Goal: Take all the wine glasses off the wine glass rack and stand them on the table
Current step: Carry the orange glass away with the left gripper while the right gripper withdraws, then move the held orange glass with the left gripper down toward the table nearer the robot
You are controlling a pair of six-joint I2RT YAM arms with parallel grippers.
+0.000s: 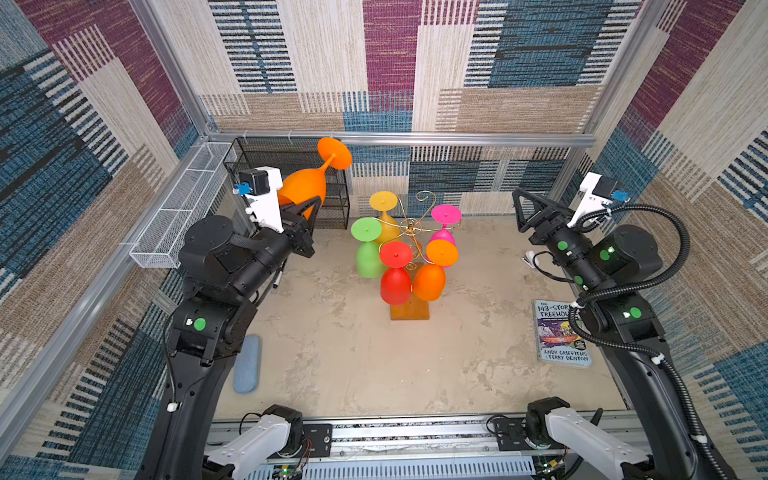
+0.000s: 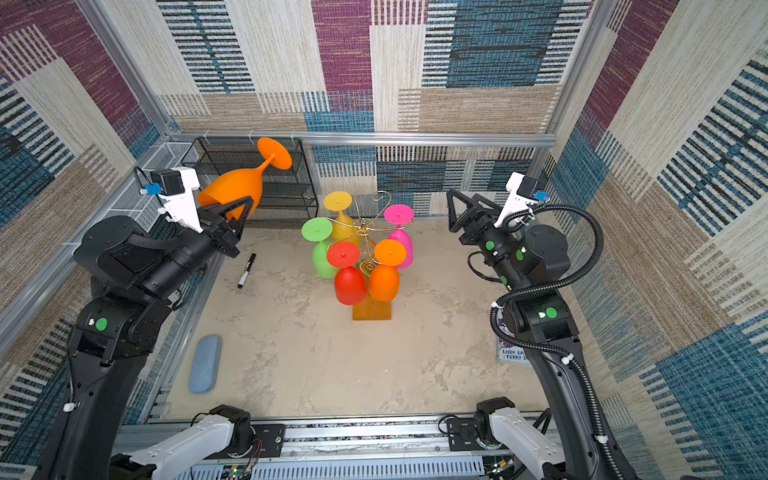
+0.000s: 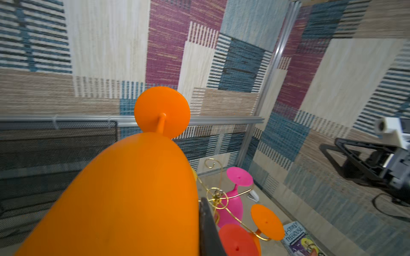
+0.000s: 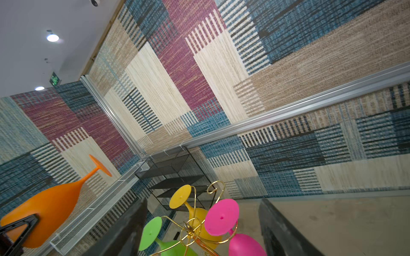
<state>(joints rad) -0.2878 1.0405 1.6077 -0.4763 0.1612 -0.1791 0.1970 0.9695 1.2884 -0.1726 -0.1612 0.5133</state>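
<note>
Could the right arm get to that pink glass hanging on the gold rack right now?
Probably yes. Its tool stands open and empty, and the pink glass hangs on the side of the rack facing that arm, with only bare table between them.

Throughout, matte black jointed segments (image 1: 232, 266), ending in black triangular open-frame claws: left claw (image 1: 307, 203), right claw (image 1: 519, 210). Just behind each claw, white plastic camera mount (image 1: 268, 195) with small blue connector (image 1: 240, 189). Farther back, round green dots (image 1: 200, 323) on joint housings; behind right claw, ribbed black cable hose (image 1: 685, 239), white-tied.
</note>
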